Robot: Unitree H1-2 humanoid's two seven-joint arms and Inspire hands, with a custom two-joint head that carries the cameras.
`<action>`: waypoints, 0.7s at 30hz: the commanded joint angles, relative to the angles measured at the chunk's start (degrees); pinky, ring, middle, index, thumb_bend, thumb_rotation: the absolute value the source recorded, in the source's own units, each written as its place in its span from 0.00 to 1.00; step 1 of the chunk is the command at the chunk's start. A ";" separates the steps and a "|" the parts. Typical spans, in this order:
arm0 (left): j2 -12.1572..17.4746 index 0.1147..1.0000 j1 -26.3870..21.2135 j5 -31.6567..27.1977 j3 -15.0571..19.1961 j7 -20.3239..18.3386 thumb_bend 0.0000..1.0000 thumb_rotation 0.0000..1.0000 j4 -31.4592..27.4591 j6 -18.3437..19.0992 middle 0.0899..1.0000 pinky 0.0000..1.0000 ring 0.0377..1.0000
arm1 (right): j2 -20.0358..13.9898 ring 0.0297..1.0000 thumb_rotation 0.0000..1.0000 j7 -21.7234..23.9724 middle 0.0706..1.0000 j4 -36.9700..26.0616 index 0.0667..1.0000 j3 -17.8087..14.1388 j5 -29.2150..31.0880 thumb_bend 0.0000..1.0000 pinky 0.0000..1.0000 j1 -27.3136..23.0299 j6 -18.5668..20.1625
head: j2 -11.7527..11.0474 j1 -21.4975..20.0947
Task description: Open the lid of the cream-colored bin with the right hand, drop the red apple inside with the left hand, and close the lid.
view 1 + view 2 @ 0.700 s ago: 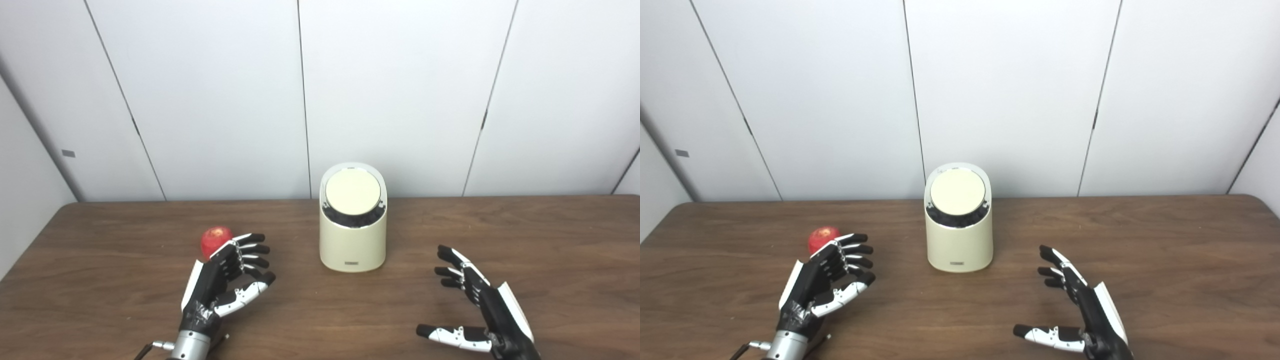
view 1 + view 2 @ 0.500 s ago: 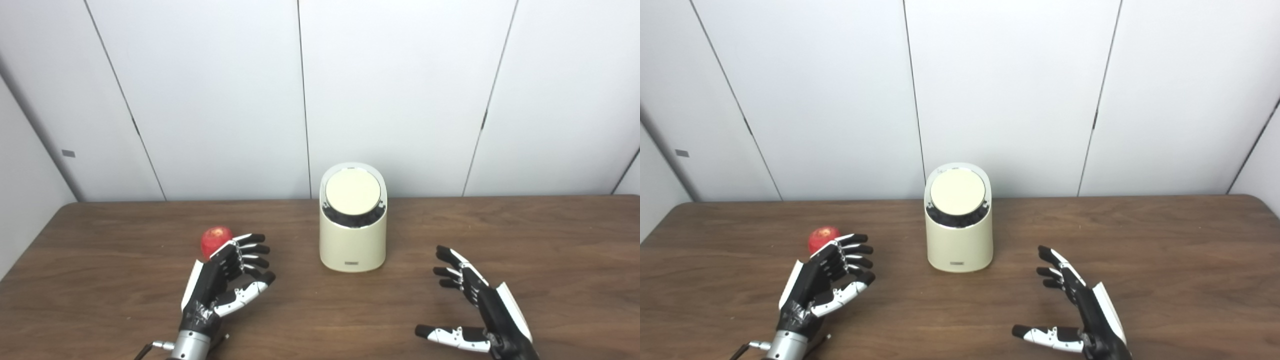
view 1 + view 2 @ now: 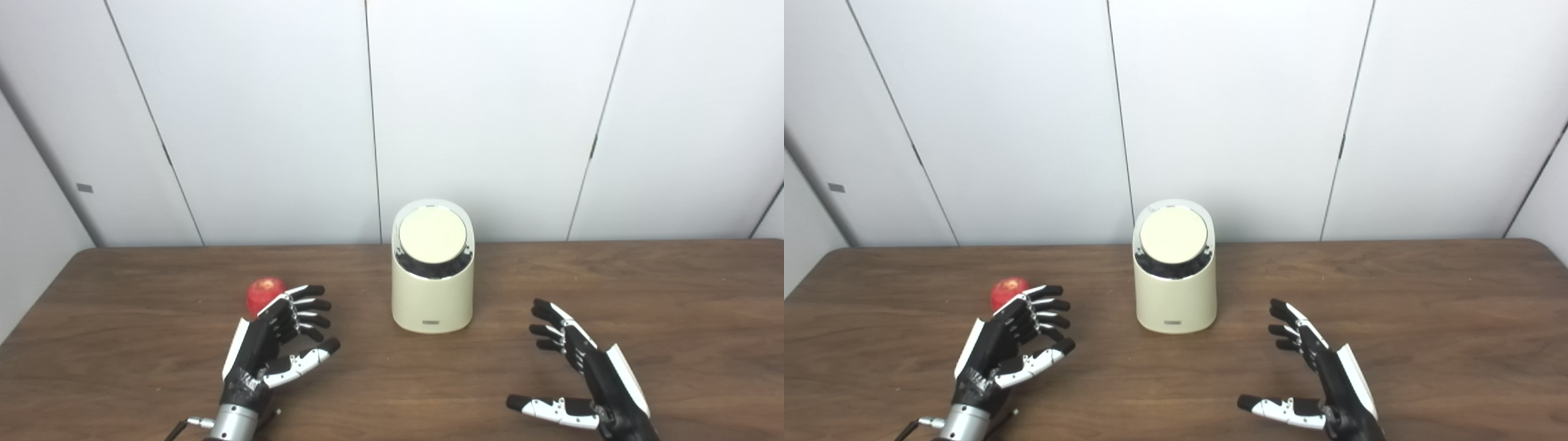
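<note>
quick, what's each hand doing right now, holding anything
Left hand: open, empty, just in front of the red apple.
Right hand: open, holding nothing.

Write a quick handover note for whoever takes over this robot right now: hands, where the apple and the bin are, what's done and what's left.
Left hand: open, empty, just in front of the red apple; I cannot tell whether it touches it.
Right hand: open, empty, to the right of the bin and nearer the table's front edge, apart from it.
Cream-colored bin: upright mid-table, its round lid shut.
Apple: on the table, left of the bin.
Done: nothing yet.
Left: right hand opens the lid, left hand picks up the apple and drops it in, then the lid is closed.
</note>
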 commanded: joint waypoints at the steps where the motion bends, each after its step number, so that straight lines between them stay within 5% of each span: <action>1: -0.16 0.72 0.75 -0.56 0.01 -0.08 0.66 0.00 2.73 -1.99 0.64 0.51 0.58 | 0.59 0.80 0.18 -0.80 0.86 -3.30 0.87 0.33 -1.22 0.71 0.69 -4.28 0.20 | -0.10 0.07; 4: -0.04 0.72 0.49 -0.92 0.02 -0.35 0.67 0.01 3.25 -2.34 0.65 0.51 0.58 | 0.48 0.80 0.20 -0.25 0.88 -4.92 0.88 0.71 -4.18 0.72 0.65 -7.65 2.94 | -0.22 -0.28; 8: -0.08 0.73 0.07 -1.40 -0.06 -0.88 0.67 0.00 4.24 -2.89 0.64 0.52 0.58 | 0.94 0.84 0.27 -0.45 0.89 -5.10 0.93 1.12 -8.53 0.76 0.74 -13.39 8.18 | -0.59 -0.58; 14: -0.25 0.73 -0.06 -0.50 -0.18 -0.83 0.68 0.00 4.59 -2.95 0.64 0.53 0.59 | 1.56 0.87 0.33 0.21 0.93 -3.07 0.95 0.40 -9.58 0.80 0.74 -21.47 16.73 | -0.57 -0.85; 21: -0.47 0.74 -0.22 -0.93 -0.21 -0.95 0.67 0.00 4.65 -2.60 0.64 0.53 0.59 | -0.08 0.89 0.35 0.70 0.92 0.63 0.95 0.86 -9.81 0.81 0.78 -28.19 19.35 | -0.53 -0.92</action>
